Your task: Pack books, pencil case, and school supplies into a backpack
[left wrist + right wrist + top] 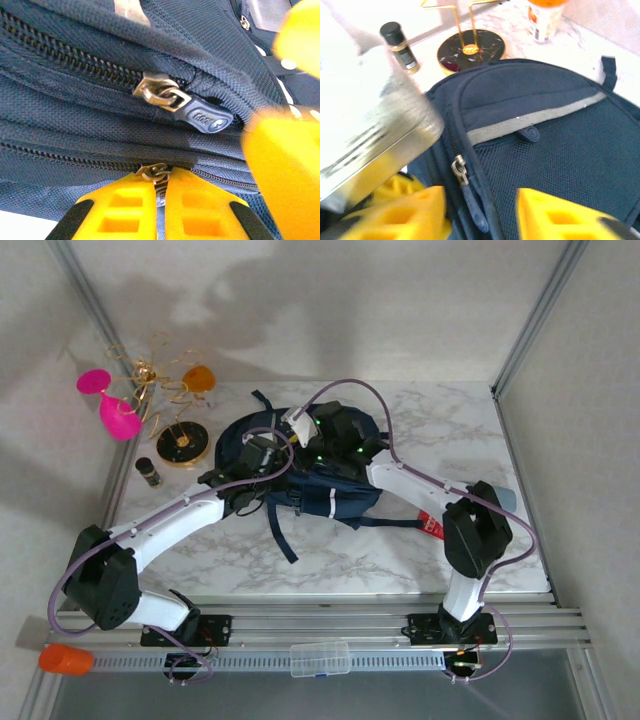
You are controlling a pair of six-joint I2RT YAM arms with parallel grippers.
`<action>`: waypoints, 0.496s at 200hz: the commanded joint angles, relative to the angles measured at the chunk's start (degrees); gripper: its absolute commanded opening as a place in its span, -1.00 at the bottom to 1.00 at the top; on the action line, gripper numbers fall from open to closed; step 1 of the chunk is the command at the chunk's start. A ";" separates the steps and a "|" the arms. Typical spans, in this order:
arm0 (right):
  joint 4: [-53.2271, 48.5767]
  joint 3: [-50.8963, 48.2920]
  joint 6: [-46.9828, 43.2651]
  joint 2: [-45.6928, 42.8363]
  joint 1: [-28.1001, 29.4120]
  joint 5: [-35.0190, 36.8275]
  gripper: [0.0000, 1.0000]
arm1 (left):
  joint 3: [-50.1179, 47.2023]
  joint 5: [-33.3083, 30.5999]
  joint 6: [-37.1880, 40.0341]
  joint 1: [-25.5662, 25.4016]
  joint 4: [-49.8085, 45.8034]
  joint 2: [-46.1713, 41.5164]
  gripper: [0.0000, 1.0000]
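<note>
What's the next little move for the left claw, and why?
Likely drag the zip pull along its track. The left claw is pinched shut on that pull, and the zipper of the backpack looks closed on either side of it, so nothing can go in yet.

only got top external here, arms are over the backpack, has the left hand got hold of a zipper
observer: Yes. The left hand is shut on the lower zipper pull of the backpack.
operator: and the right hand
observer: The right hand is open, a navy pull lying ungripped between its fingers.
operator: any other zipper by the left one
observer: A brass slider with a dark tab sits free just above it.
</note>
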 commanded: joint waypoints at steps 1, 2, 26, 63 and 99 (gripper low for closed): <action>2.60 -6.94 -2.09 -6.32 0.03 -3.33 0.08 | 0.94 1.59 -2.15 0.64 1.42 -1.33 -1.00; 2.81 -7.46 -2.17 -6.51 0.07 -3.34 0.10 | 0.88 1.70 -2.23 0.65 1.41 -1.32 -1.00; 6.57 -15.35 -5.08 -8.82 -0.23 -0.48 0.26 | -0.12 2.47 -3.10 1.04 2.01 -1.32 -1.00; 9.03 -18.15 -10.04 -6.91 -1.03 -1.76 0.35 | -1.87 4.10 -4.58 1.70 3.78 -1.57 -1.00; 9.11 -14.20 -14.78 -1.76 -1.11 1.92 0.37 | -2.34 4.72 -4.76 2.04 3.91 -1.69 -1.00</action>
